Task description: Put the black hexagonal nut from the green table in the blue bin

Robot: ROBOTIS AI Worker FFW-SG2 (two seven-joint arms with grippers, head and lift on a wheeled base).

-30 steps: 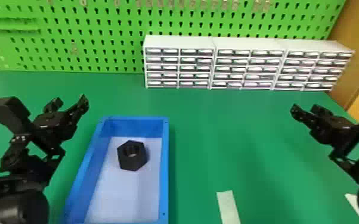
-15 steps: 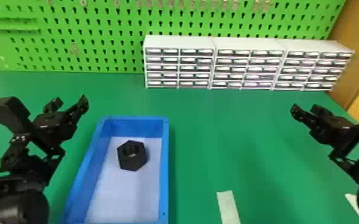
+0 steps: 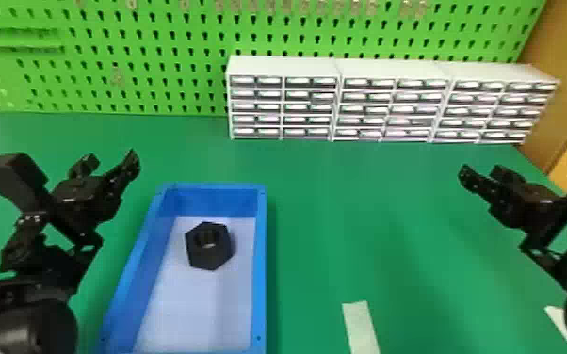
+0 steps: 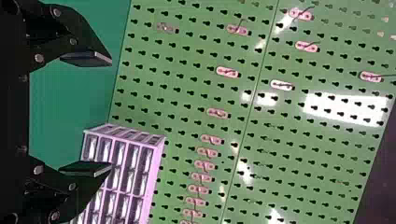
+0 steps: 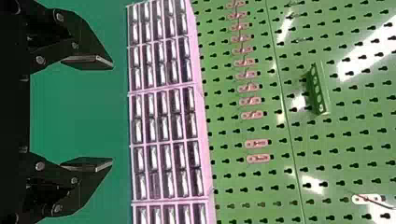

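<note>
Basically static versus a second ago; black hexagonal nut (image 3: 209,247) still sits inside the blue bin (image 3: 260,263); my left gripper (image 4: 111,113) and right gripper (image 5: 112,113) hang apart from it, spread wide, gripping nothing; placement looks done, I'd just hold.

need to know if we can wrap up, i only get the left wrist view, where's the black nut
Observer: The black hexagonal nut is in the blue bin, nearer its far end.
Operator: ok, anything held on the right side
Observer: No, the right gripper is open, with nothing between its fingers.
Operator: and is mine hanging over the bin
Observer: No, in the head view the left gripper shows off to the left of the bin.
</note>
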